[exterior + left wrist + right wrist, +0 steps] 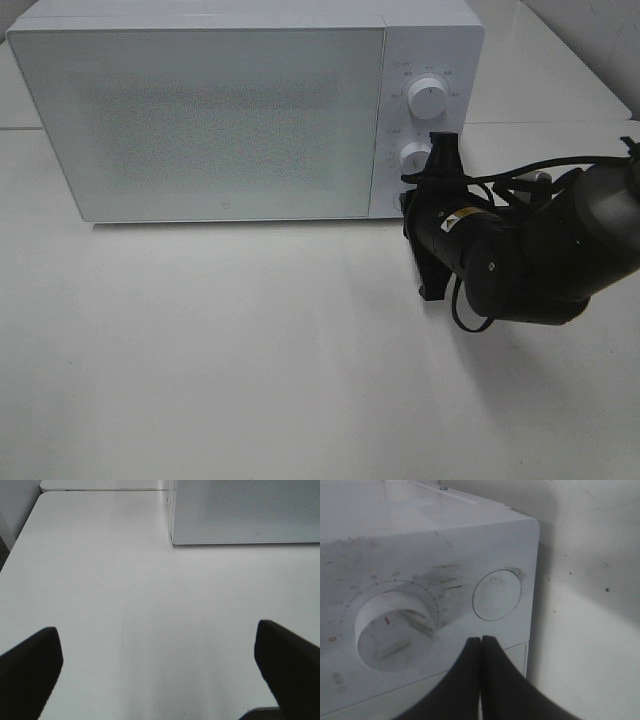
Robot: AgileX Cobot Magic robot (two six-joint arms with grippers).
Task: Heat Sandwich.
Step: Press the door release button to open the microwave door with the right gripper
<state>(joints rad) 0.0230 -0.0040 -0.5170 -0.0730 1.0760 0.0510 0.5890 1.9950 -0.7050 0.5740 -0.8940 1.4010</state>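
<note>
1. Left gripper (157,630): released, its jaws spread wide over the bare table (100,570) and holding nothing. You risk little here unless you swing it across and clip the microwave (200,120).
2. Door (210,125): shut, its frosted pane giving no view inside. The sandwich shows in none of the views, so you cannot tell whether it sits in the oven. Start the timer on that guess and you may heat an empty cavity.
3. Control panel: the upper knob (428,99) stands at twelve o'clock of the lower knob (414,157), the two close together. Drift up and you would likely alter the wrong setting.
4. Right gripper (443,145): clenched on nothing, reaching in from five o'clock with its tips just at the lower knob. Up close, the closed tips (481,639) point between that knob (395,630) and the round button (497,594). Jaws this tight cannot grasp the knob, so a turn attempted now would probably skid off its rim. Push forward and you may instead press the button, which looks like the door release, or shove the oven back across the table.
</note>
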